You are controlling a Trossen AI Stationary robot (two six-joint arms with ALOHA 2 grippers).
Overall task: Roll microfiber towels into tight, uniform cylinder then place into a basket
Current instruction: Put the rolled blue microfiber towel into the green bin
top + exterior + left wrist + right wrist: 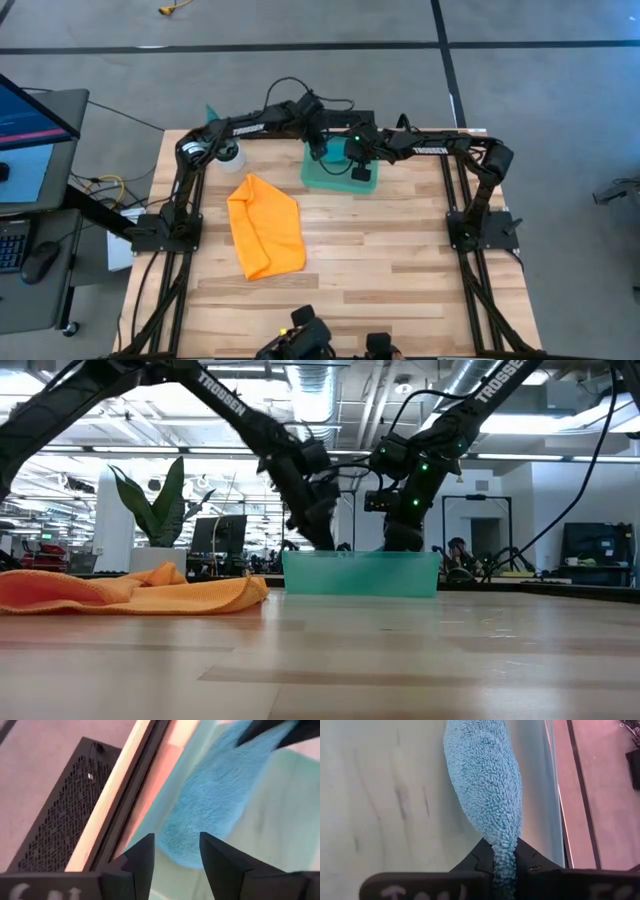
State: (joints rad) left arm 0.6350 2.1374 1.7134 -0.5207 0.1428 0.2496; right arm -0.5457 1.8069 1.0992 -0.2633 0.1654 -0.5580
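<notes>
The wooden table [350,270] is taking up most of the high view, butcher-block style, with both arms reaching toward its far edge. The orange towel [265,225] is lying loosely crumpled and unrolled on the left-middle of the table, well apart from everything else; in the low view it's just a flat rumpled heap [130,592].

At the far edge, around the middle, the teal-green basket [318,178] is sitting on the table, and both grippers are hanging right over it. In the low view its translucent wall [360,574] is hiding whatever's inside.

The wrist views are showing the turquoise-blue towel [487,780] lying inside the basket as a long rolled-up shape, resting on the floor of it close to one side wall. The right gripper [504,862] is pinching one end of that roll, fingers clamped tight with the fuzzy cloth squeezed between them. The left gripper [176,851] is hovering at the other end of the roll [210,805], fingers standing apart with nothing between them, so it's not holding the towel.

Smallest bit: a little white pot [228,155] is sitting near the table's far-left corner, beside the left arm.
</notes>
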